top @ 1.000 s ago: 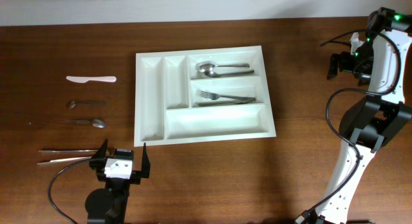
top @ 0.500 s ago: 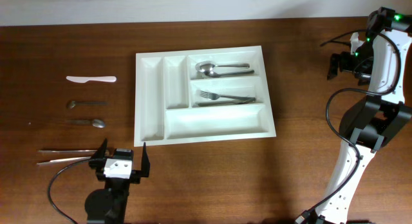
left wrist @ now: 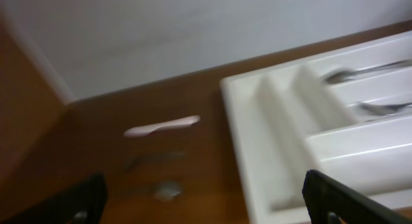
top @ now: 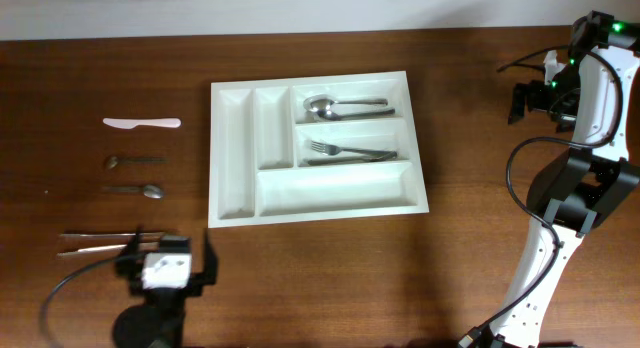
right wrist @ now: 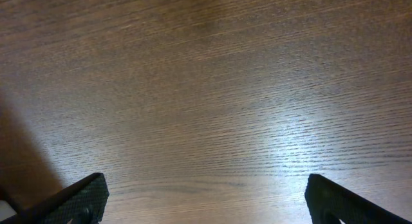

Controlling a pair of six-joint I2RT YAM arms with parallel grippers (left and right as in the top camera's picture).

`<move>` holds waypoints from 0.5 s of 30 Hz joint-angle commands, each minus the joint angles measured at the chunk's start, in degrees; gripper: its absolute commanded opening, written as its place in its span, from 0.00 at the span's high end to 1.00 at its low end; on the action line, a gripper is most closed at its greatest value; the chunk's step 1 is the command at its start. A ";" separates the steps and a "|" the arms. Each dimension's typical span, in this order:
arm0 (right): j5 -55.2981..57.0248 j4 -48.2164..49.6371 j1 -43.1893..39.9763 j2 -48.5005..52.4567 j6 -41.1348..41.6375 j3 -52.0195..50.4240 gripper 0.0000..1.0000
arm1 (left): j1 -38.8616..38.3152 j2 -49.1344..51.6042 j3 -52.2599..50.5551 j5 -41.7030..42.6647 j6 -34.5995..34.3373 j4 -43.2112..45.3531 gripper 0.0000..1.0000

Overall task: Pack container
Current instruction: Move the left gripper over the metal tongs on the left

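Note:
The white container [top: 232,153] lies mid-table; in the left wrist view it fills the right side [left wrist: 270,140]. Its upper right compartment holds spoons [top: 345,106], and the one below holds forks [top: 350,151]. Left of it lie a white plastic knife [top: 142,122] [left wrist: 161,127], a small spoon [top: 135,161], a larger spoon [top: 138,190] [left wrist: 166,190] and a pair of long metal tongs [top: 100,238]. My left gripper [top: 167,253] [left wrist: 207,208] stands open and empty near the front edge, right beside the metal tongs. Open and empty too, my right gripper [top: 540,98] [right wrist: 207,208] hangs over bare wood at the far right.
The right arm's white links and cables [top: 560,188] take up the table's right edge. A pale wall runs along the back of the table [left wrist: 161,37]. The left wrist view is blurred.
My left gripper has shifted left and a little toward the front edge, closer to the metal tongs. The right arm and the cutlery have not moved.

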 commanded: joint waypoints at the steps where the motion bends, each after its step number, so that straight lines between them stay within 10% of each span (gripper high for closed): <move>1: -0.11 0.04 -0.13 -1.05 -0.59 0.96 0.01 | 0.07 3.41 12.17 -12.92 -5.66 -8.85 0.01; 6: -0.09 0.04 -0.13 -1.05 -0.59 0.96 0.01 | 0.04 10.73 25.92 -2.86 -11.58 -22.43 0.01; 15: -0.11 0.04 -0.13 -1.05 -0.59 0.96 0.01 | 0.04 12.22 28.72 0.96 -9.57 -17.62 0.01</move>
